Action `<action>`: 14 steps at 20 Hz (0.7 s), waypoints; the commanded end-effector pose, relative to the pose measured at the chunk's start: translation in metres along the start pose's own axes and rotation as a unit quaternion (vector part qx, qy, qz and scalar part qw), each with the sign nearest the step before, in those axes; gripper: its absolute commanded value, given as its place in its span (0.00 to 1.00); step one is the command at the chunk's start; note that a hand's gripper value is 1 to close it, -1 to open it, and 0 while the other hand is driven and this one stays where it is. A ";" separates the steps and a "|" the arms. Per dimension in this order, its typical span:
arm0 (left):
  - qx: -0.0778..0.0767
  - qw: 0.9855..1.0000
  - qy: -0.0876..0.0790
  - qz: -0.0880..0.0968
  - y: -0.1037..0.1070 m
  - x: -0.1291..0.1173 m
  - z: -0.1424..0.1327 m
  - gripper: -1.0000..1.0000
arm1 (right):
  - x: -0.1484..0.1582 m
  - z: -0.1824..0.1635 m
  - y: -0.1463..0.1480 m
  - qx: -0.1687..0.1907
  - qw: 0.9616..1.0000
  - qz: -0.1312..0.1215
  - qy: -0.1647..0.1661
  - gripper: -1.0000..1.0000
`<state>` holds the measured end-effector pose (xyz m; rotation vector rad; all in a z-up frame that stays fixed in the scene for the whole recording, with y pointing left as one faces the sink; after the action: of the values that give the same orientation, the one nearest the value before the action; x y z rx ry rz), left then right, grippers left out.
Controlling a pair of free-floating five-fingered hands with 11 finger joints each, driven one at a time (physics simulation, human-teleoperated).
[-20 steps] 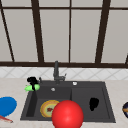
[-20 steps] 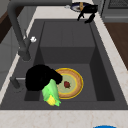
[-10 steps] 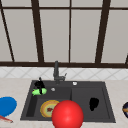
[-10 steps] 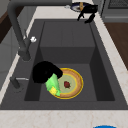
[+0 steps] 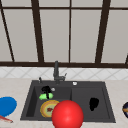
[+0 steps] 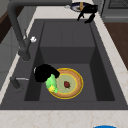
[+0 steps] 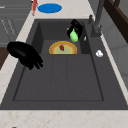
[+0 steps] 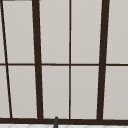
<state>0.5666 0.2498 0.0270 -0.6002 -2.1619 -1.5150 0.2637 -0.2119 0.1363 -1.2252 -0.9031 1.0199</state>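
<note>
My left hand (image 5: 46, 89) (image 6: 44, 72) (image 7: 76, 27) is in the sink's left basin, its fingers curled round a corn cob in green husk (image 5: 46, 96) (image 6: 51, 83) (image 7: 73, 36). The corn cob hangs at the back edge of a yellow-rimmed plate (image 5: 48, 108) (image 6: 69, 84) (image 7: 63, 48) that lies on the basin floor with a red-brown spot at its middle. My right hand (image 5: 93, 103) (image 7: 25, 54) (image 6: 87, 11) hovers over the right part of the sink, fingers pointing down and relaxed, holding nothing.
A dark faucet (image 5: 56, 72) (image 6: 20, 30) (image 7: 97, 17) stands behind the dark sink (image 5: 105, 100). A red ball (image 5: 67, 115) sits at the front centre. A blue plate (image 5: 7, 105) (image 7: 49, 8) lies on the left counter, a dark bowl (image 5: 125, 109) (image 6: 77, 5) on the right.
My left hand with the corn cob has shifted a little, toward the plate's back edge. The right hand has stayed where it was.
</note>
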 end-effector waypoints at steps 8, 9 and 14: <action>-0.024 0.998 -0.013 -0.057 -0.062 -0.056 -0.013 1.00 | 0.000 0.000 0.000 0.000 1.000 0.000 0.000 0.50; -0.022 0.997 -0.011 -0.074 -0.065 -0.057 -0.014 1.00 | 0.000 0.000 0.000 0.000 1.000 0.000 0.000 0.50; -0.007 0.987 -0.016 -0.159 -0.085 -0.040 -0.019 1.00 | 0.000 0.000 0.000 0.000 1.000 0.000 0.000 0.50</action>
<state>0.5615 0.2151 -0.0429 -0.2961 -2.3285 -1.6237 0.2637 -0.2119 0.1363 -1.2252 -0.9031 1.0199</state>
